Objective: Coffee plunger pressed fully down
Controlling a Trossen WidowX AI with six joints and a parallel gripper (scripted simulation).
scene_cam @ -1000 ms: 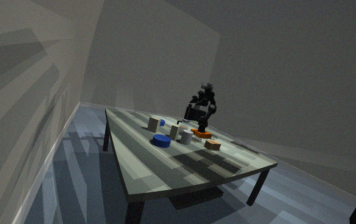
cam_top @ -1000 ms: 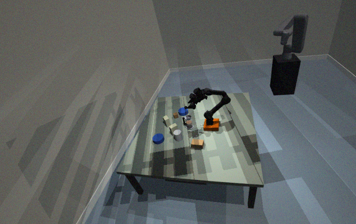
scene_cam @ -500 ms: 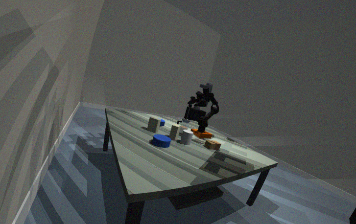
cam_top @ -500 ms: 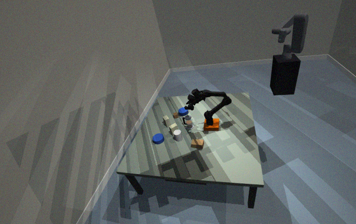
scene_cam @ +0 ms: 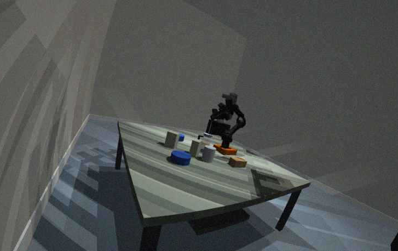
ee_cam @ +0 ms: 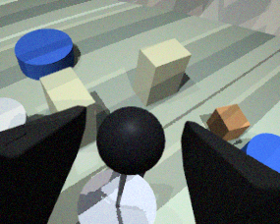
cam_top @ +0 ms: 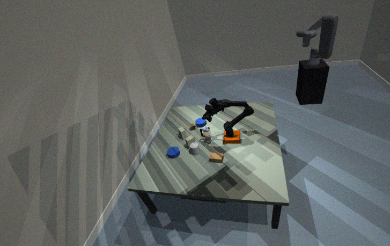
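In the wrist view, reading from your left, you had a pale cylinder (ee_cam: 4, 115) at the frame edge, a blue disc (ee_cam: 44, 52) behind it and a cream block (ee_cam: 68, 90) just beside the left finger (ee_cam: 36, 153); none of these was part of the job. At the centre, the end effector (ee_cam: 135, 118) straddled the plunger knob (ee_cam: 131, 141), half closed. A strip of desk (ee_cam: 206, 48) showed on each side of the ball, so the jaws were not yet gripping it and held nothing. Below the knob, the rod ran down to the lid of the coffee press (ee_cam: 118, 218), which stood upright on the desk near the arm's orange base (cam_top: 231, 136). The knob sat well above the lid, so by my judgement the plunger had not been pressed at all. Further right were a second cream block (ee_cam: 162, 68), the right finger (ee_cam: 233, 186), a small brown cube (ee_cam: 229, 122) and another blue disc (ee_cam: 272, 153). You had the approach and alignment done. Closing on the knob, the full push down without shifting the press, and the release were all left.
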